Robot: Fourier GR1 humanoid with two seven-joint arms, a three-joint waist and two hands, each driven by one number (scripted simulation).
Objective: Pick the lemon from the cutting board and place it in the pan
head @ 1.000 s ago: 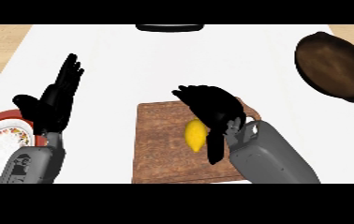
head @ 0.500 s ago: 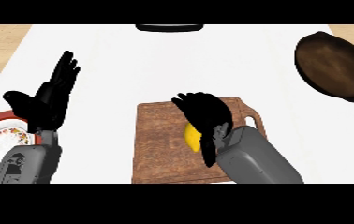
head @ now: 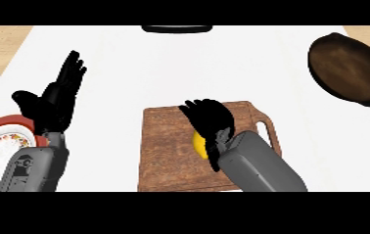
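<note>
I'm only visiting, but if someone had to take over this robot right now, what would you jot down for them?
Right hand: over the lemon on the cutting board, fingers not yet closed on it; not lifted.
Left hand: open, fingers up, resting at the left near a plate.
Pan: far right of the counter, nothing in it.
Done: reach to the lemon.
Left: lift it, carry it right, set it in the pan.

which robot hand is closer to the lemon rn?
Right. The right robot hand sits over the lemon on the cutting board, partly covering it. The left robot hand rests open off the board, far left.
</note>
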